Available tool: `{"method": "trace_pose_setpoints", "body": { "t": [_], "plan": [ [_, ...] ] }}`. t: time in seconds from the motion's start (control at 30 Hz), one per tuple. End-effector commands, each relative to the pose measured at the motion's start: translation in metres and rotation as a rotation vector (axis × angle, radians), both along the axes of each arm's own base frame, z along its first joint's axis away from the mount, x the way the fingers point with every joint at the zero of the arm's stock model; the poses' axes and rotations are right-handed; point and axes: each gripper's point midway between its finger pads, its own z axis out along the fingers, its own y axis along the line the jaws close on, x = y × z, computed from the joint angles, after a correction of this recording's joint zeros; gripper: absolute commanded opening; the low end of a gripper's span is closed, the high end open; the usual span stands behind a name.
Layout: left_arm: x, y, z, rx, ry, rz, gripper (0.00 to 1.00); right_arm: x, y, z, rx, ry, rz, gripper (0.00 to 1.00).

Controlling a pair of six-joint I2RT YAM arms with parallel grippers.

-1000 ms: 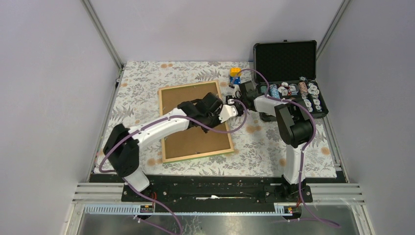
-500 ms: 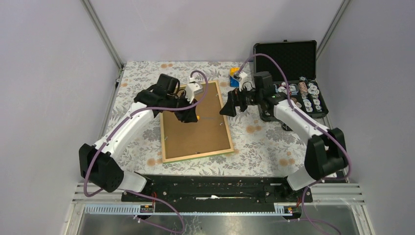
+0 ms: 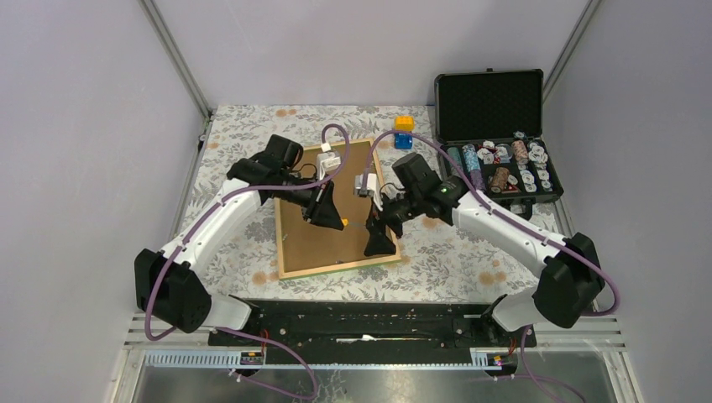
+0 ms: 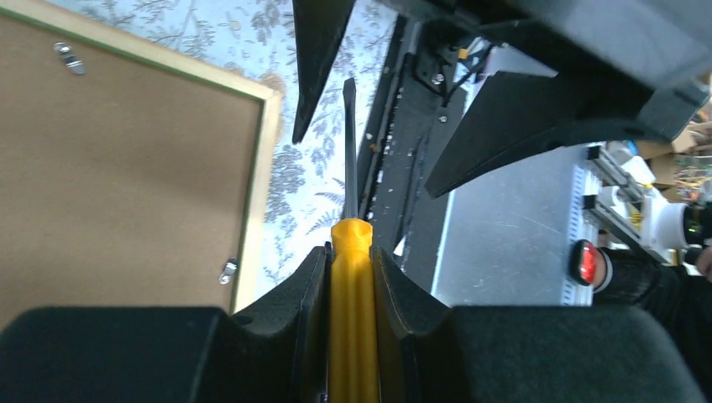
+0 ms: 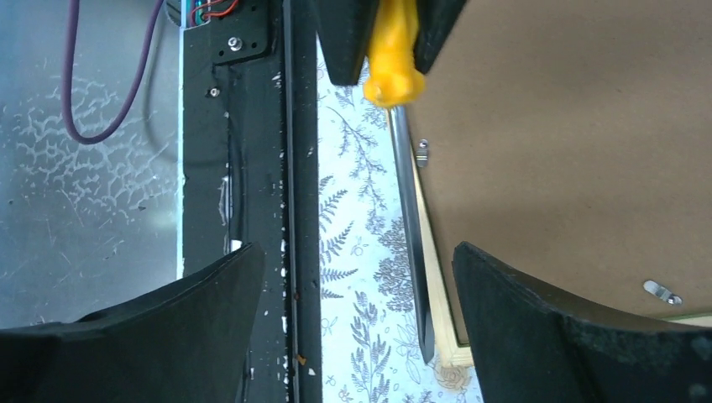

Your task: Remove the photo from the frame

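The frame (image 3: 319, 248) lies back-up on the floral tablecloth (image 3: 470, 243), unmoved. The left gripper (image 4: 350, 256), clamped on the yellow-handled screwdriver (image 4: 353, 336), has shifted toward the board's centre. The right gripper (image 5: 357, 260), jaws apart, has swung to the frame's near right edge.

The rectangular green-edged frame (image 3: 323, 248) shows a matt brown board back, a smooth pale wood rim and small shiny metal clips (image 5: 661, 291). The yellow-handled screwdriver (image 4: 351, 277) has a glossy plastic grip and a dark smooth metal shaft; the floral counter cloth (image 3: 445, 252) looks matt.
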Motion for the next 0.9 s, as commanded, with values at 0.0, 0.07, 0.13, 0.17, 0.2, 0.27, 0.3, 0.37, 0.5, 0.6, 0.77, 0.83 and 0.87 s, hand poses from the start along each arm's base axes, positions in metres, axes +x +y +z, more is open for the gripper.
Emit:
{"method": "trace_pose_setpoints", "body": {
  "t": [0.0,0.07,0.13,0.17,0.2,0.27,0.3,0.37,0.5,0.6,0.77,0.83,0.87],
  "plan": [
    [-0.015,-0.008,0.018,-0.127,0.065,-0.07,0.0,-0.001,0.009,0.019,-0.004,-0.15,0.032,0.82],
    [-0.013,-0.008,0.018,-0.129,0.077,-0.065,0.01,-0.003,0.013,0.018,-0.012,-0.153,0.041,0.66],
    [-0.009,-0.008,0.017,-0.139,0.103,-0.045,0.03,-0.005,0.017,0.019,-0.009,-0.15,0.048,0.49],
    [-0.006,-0.007,0.018,-0.151,0.111,-0.03,0.05,-0.005,0.018,0.02,-0.006,-0.149,0.05,0.4],
    [-0.004,-0.006,0.017,-0.162,0.128,-0.01,0.08,-0.006,0.02,0.022,-0.002,-0.15,0.049,0.29],
    [0.006,0.0,0.019,-0.196,0.152,0.046,0.18,-0.002,0.022,0.024,0.003,-0.148,0.024,0.05],
    [0.01,0.002,0.022,-0.224,0.167,0.069,0.23,0.0,0.023,0.025,0.004,-0.146,0.007,0.0],
    [0.02,0.008,0.029,-0.279,0.209,0.121,0.34,0.005,0.025,0.027,0.01,-0.148,-0.027,0.0],
    [0.027,0.016,0.032,-0.332,0.251,0.174,0.5,0.008,0.031,0.028,0.022,-0.115,-0.053,0.0],
    [0.024,0.016,0.033,-0.341,0.262,0.181,0.59,0.011,0.036,0.028,0.019,-0.09,-0.065,0.0],
    [0.021,0.016,0.033,-0.361,0.288,0.187,0.61,0.015,0.042,0.03,0.022,-0.075,-0.074,0.0],
    [0.02,0.016,0.032,-0.367,0.301,0.191,0.6,0.015,0.044,0.03,0.024,-0.071,-0.076,0.0],
    [0.02,0.015,0.032,-0.369,0.307,0.192,0.59,0.016,0.045,0.031,0.025,-0.07,-0.077,0.0]
  ]
}}
